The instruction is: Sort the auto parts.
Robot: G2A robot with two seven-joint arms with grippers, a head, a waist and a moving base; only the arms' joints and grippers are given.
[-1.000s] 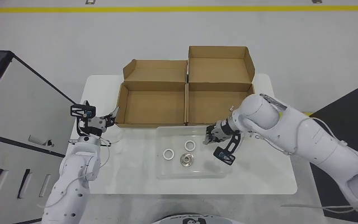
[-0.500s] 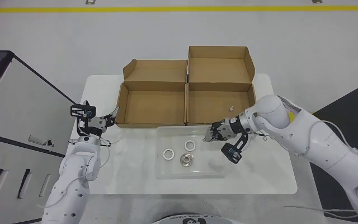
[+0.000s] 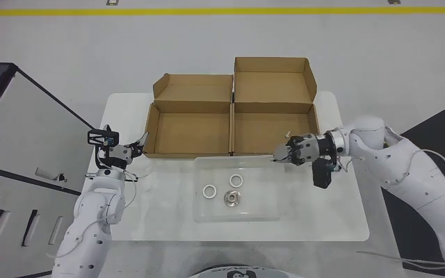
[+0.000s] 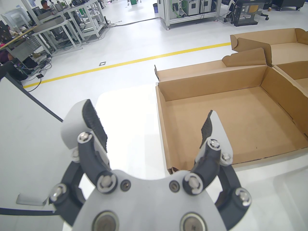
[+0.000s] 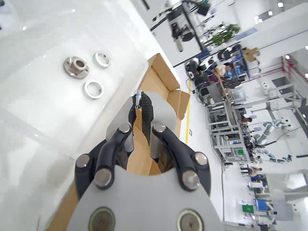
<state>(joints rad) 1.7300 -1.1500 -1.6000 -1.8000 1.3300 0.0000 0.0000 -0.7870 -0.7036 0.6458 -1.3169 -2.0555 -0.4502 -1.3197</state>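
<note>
The right gripper (image 5: 139, 102) is closed down to a narrow gap and pinches a small threaded screw (image 5: 137, 98) at its fingertips, above the front wall of the right cardboard box (image 3: 271, 132). Just ahead of its tips lies the clear tray (image 3: 268, 205), holding a near white ring (image 5: 93, 89), a metal flange (image 5: 76, 66) and a far white ring (image 5: 101, 60). Well beyond them, the left gripper (image 4: 150, 118) hangs empty with its jaws wide apart, and the left cardboard box (image 4: 228, 121) lies just in front of it.
</note>
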